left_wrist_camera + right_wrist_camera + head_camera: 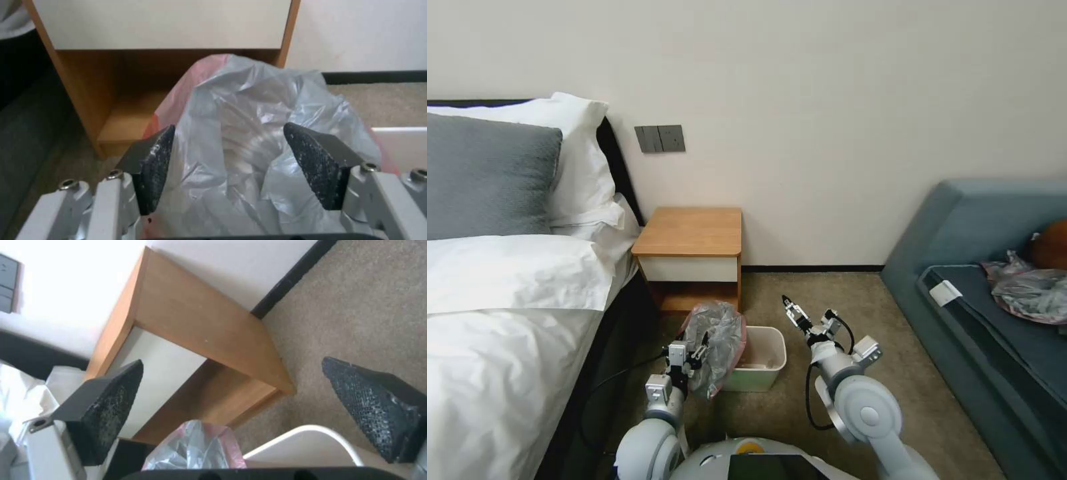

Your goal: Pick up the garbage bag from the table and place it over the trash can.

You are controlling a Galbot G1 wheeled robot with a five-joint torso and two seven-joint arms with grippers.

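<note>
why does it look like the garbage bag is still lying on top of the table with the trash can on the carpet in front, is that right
Not quite. In the head view the table top is bare; the garbage bag hangs at the left claw, draped at the near-left edge of the trash can. The trash can does sit on the carpet in front.

Right pincer (231,406) spread wide, two black textured pads (111,400) well apart, nothing between them. Beyond pads: table (200,320), orange-brown top and side panel, white drawer front (155,370), open low shelf beneath. Garbage bag (198,450), crumpled grey film with pink tint, bunched just beside cream rim of trash can (311,440), in front of low shelf. Beige carpet (356,306) around, black skirting along pale wall. Grey switch plate (8,283) on wall. White bedding (22,396) beside table.
</note>
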